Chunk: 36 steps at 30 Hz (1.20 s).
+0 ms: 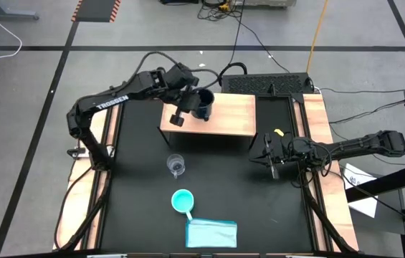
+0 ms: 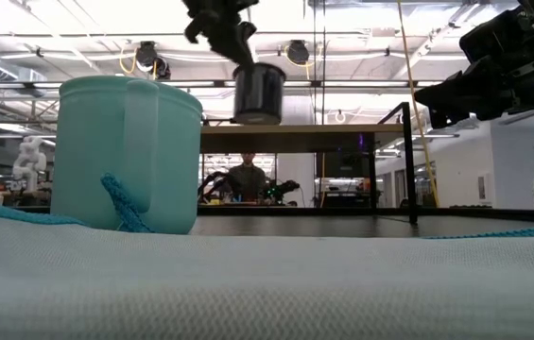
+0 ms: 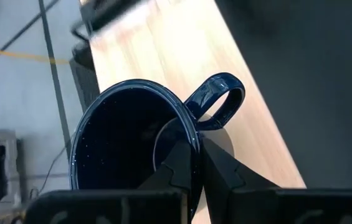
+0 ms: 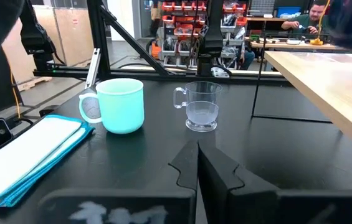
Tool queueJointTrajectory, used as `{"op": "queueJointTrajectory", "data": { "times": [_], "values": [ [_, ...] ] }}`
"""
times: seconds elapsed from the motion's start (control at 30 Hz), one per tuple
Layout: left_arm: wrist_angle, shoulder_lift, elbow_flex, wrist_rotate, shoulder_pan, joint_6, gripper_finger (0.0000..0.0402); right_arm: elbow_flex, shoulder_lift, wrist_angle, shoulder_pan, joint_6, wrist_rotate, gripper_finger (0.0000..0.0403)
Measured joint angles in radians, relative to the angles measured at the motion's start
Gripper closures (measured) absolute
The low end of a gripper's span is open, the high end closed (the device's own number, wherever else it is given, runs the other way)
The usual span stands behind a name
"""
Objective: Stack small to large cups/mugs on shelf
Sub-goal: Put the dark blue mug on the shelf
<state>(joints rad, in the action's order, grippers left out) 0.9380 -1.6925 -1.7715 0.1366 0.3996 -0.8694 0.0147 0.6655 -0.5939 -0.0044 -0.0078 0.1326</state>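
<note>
My left gripper point(image 1: 193, 100) is shut on the dark navy mug point(image 1: 204, 104), holding it over the left part of the light-wood shelf point(image 1: 227, 118). In the low view the mug point(image 2: 257, 93) hangs just above the shelf top point(image 2: 342, 127). The clear glass cup point(image 1: 176, 166) stands on the black table in front of the shelf. The turquoise mug point(image 1: 182, 201) stands nearer still. My right gripper point(image 1: 270, 156) waits shut at the table's right, touching nothing. My left gripper pinches the navy mug's rim point(image 3: 194, 140) beside the handle point(image 3: 219, 99), one finger point(image 3: 172, 163) inside the mug and one point(image 3: 222, 167) outside. The fingers slant down from above. The mug hangs a little clear of the shelf top, mouth up and slightly tilted.
A folded light blue cloth point(image 1: 211, 233) lies at the table's near edge, beside the turquoise mug. Wooden strips point(image 1: 322, 143) edge the table on both sides. The right half of the shelf top point(image 1: 238, 115) is bare wood. People sit and stand in the room beyond.
</note>
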Motion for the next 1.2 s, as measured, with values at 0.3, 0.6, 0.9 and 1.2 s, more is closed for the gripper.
{"op": "queueJointTrajectory", "data": {
  "times": [0.3,0.6,0.9,1.2],
  "values": [
    [-0.17,0.238,0.292,0.025,0.063,0.027,0.0386,0.0,0.001,-0.011,0.0,-0.002,0.0,0.0403],
    [-0.155,0.32,0.401,0.046,0.084,0.028,0.0386,0.0,0.003,-0.046,0.0,-0.003,0.0,0.0403],
    [-0.073,0.321,0.401,0.019,0.078,0.005,0.0386,0.0,0.003,-0.048,0.0,-0.003,0.0,0.0403],
    [-0.106,0.324,0.454,0.017,0.073,-0.008,0.0386,0.0,0.003,-0.052,0.0,-0.003,0.0,0.0403]
  ]
}}
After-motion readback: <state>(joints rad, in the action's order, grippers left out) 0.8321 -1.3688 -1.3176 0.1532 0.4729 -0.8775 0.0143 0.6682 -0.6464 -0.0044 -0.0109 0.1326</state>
